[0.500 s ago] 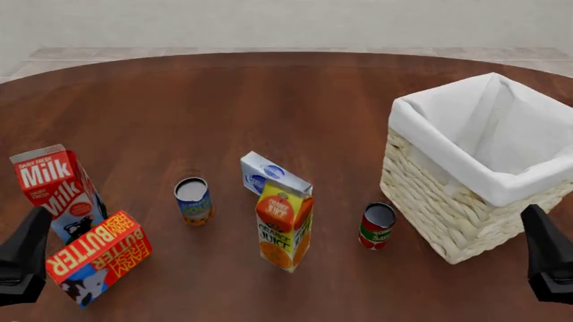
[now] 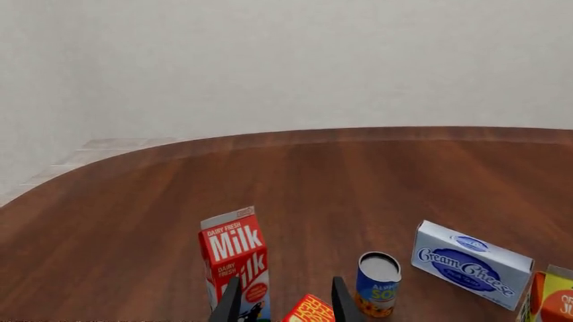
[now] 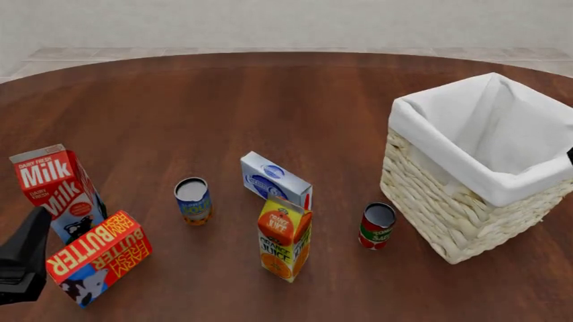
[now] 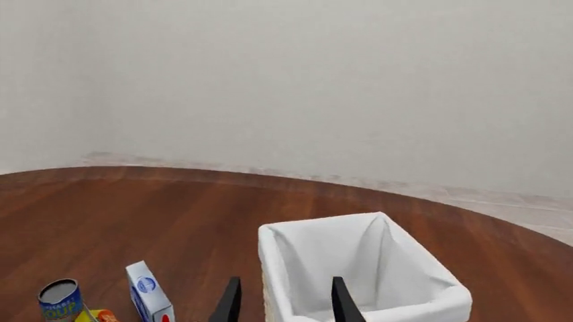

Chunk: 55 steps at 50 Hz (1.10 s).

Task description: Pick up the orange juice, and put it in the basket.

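Observation:
The orange juice (image 3: pixel 284 236), a yellow and orange gable-top carton, stands upright on the table at the front centre. Its edge shows in the left wrist view (image 2: pixel 555 298) and its top in the right wrist view (image 4: pixel 95 315). The basket (image 3: pixel 439 151), pale wicker with a white cloth lining, stands at the right and is empty; it also shows in the right wrist view (image 4: pixel 358 255). My left gripper (image 3: pixel 23 258) (image 2: pixel 286 283) is open at the front left, just left of the butter box. My right gripper (image 4: pixel 284 282) is open, high on the near side of the basket.
A red "Milk" carton (image 3: pixel 56 191) and a "Butter" box (image 3: pixel 98 258) stand at the front left. A blue can (image 3: pixel 192 200) and a cream cheese box (image 3: pixel 273 180) stand behind the juice. A red can (image 3: pixel 378 226) stands between the juice and the basket.

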Tool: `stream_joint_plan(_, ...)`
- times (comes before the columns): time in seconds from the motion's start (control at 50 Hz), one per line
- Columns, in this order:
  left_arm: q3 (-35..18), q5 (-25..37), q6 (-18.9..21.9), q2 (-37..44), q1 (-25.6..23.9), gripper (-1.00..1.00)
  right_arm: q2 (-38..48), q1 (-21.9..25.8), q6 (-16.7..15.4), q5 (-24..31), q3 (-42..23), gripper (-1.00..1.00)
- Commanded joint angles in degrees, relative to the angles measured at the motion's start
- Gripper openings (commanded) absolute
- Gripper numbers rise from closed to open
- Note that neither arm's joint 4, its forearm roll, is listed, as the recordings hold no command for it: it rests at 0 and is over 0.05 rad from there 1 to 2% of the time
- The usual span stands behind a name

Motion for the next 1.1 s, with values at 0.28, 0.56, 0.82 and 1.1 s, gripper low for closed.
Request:
stream_joint_plan(0.28,0.02,-0.36,-0.52,1.67,-1.05,1.0,31.29,23.53,-4.17,4.84,-19.73,1.0)
stream_joint_plan(0.56,-0.02,-0.95,-0.7,2.36,-1.57,1.0,47.6,32.07,-7.55,10.39,-26.29,1.0)
stream_joint_plan(0.82,-0.02,-1.88,-1.28,3.55,-1.49,1.0,57.46,34.76,-9.11,13.16,-31.38,1.0)
stream_joint_plan(1.1,-0.01,-3.23,-1.33,5.44,-1.85,1.0,61.73,40.89,-8.1,14.88,-32.4,1.0)
